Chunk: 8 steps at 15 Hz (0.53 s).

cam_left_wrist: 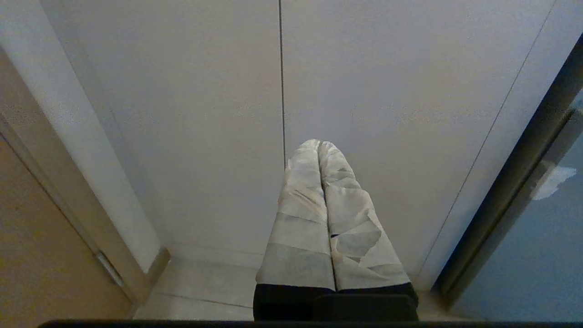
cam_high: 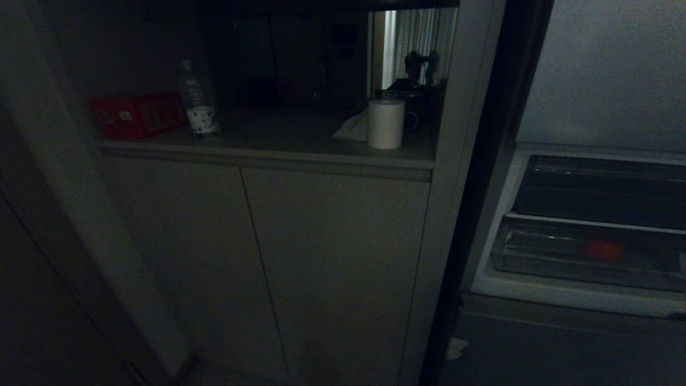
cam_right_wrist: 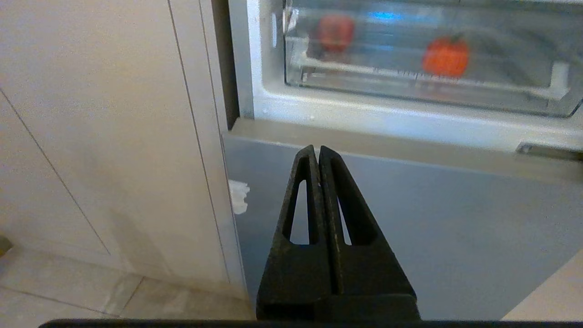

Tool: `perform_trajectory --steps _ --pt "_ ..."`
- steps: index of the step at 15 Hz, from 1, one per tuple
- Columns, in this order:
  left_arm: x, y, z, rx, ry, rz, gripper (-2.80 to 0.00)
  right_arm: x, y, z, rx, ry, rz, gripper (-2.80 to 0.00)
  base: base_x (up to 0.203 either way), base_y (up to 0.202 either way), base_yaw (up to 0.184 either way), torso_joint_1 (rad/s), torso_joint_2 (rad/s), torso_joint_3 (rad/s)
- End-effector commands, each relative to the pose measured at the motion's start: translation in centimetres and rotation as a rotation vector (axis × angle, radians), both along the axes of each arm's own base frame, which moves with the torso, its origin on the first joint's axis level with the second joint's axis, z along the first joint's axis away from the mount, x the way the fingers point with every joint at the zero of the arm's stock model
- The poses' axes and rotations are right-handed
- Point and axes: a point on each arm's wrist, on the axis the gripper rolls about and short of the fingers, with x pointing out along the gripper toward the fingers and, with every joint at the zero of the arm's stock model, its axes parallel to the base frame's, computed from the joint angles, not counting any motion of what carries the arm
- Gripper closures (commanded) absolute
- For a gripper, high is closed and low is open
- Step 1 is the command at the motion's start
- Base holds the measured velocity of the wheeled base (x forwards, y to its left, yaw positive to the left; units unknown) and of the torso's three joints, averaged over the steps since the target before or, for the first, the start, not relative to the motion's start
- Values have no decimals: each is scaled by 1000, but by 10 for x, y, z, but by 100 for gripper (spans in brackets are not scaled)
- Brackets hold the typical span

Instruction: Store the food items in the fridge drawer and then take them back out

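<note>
The clear fridge drawer (cam_right_wrist: 410, 91) sits in the fridge's open middle section, and the head view has the fridge drawer (cam_high: 536, 262) at its right edge. Two red food items lie inside: a round red-orange one (cam_right_wrist: 445, 56) and a darker red one (cam_right_wrist: 335, 32). Only one red food item (cam_high: 603, 250) shows through the drawer front from the head. My right gripper (cam_right_wrist: 318, 148) is shut and empty, below the drawer before the grey-blue lower door. My left gripper (cam_left_wrist: 318, 142), wrapped in pale tape, is shut and empty, facing the beige cabinet doors.
A beige cabinet (cam_high: 321, 257) stands left of the fridge, with a counter niche above it. In the niche are a red box (cam_high: 136, 114), a water bottle (cam_high: 197, 102) and a white paper roll (cam_high: 385, 124). Tiled floor (cam_left_wrist: 205, 291) shows below.
</note>
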Motion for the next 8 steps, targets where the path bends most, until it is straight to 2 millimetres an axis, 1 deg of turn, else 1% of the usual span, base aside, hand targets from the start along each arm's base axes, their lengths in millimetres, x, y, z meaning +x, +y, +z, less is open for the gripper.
perform_trajectory --steps 1,3,8 --pt "0 0 0 0 1 1 0 0 0 0 -1 1 -1 0 0 0 0 -174 383 207" --pt "0 0 0 0 -1 1 0 0 0 0 -1 1 2 0 0 0 0 -220 452 230" --pt "0 0 0 0 0 2 0 0 0 0 -1 1 2 0 0 0 0 -263 544 279"
